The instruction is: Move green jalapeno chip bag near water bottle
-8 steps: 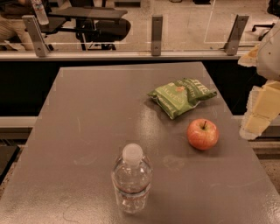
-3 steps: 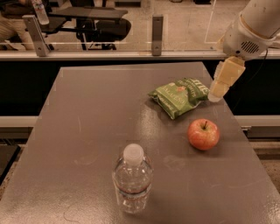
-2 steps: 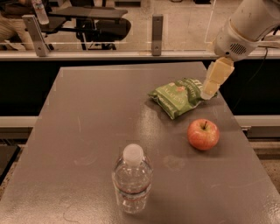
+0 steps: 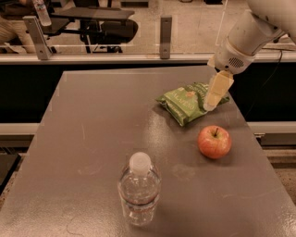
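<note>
Three things stand or lie on the grey bench (image 4: 101,120): one green jalapeno chip bag (image 4: 185,104), one water bottle (image 4: 138,190) and one apple (image 4: 214,141).

The single chip bag lies flat on the far right part of the bench, with its lighter green panel and white lettering facing up. The apple (red with a yellow patch, stem up) sits just nearer the camera and slightly to the right of the bag. It is close to the bag but not touching it.

The water bottle stands upright near the front edge, about midway across the bench and well apart from both the bag and the apple. Its white cap is on.

One white arm (image 4: 245,37) reaches in from the upper right. Its pale end effector (image 4: 208,106) points down and to the left, with its tip over the right end of the chip bag. Whether it touches the bag cannot be told from this view, nor whether it is open or closed. Nothing is seen lifted from the surface.

Beyond the bench runs a low rail with two upright metal posts (image 4: 165,36). Behind it stands a dark chair (image 4: 111,28). A second, far smaller bottle (image 4: 41,11) shows at the top left corner.
</note>
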Controlling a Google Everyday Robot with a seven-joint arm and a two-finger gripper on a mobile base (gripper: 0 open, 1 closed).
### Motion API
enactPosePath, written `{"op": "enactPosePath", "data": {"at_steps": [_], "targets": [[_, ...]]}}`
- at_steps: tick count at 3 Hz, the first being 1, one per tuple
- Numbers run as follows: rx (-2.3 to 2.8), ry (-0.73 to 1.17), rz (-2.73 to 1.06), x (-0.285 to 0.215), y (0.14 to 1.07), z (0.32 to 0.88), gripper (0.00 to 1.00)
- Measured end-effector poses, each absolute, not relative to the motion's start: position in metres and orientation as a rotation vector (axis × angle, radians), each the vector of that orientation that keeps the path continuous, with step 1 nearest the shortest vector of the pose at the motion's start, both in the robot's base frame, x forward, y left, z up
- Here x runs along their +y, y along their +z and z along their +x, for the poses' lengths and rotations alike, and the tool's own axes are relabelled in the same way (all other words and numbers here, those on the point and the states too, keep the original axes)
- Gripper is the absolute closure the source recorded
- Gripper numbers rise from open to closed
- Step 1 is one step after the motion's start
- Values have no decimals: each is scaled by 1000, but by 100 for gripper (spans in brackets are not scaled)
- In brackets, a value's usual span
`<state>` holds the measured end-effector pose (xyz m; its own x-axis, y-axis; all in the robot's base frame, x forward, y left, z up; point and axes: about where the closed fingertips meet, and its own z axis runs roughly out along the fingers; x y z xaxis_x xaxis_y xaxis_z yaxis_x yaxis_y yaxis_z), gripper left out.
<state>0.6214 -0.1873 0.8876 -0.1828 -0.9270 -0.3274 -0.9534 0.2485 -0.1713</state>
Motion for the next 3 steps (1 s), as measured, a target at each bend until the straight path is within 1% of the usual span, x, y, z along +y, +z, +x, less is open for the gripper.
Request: {"op": "enactPosePath", "data": {"at_steps": [1,2,3], "targets": [[2158,133,-1766,-180,871,624,0],[2132,168,-1823,-170,861,622,18],[2106,192,-1871,-161,858,617,42]]}}
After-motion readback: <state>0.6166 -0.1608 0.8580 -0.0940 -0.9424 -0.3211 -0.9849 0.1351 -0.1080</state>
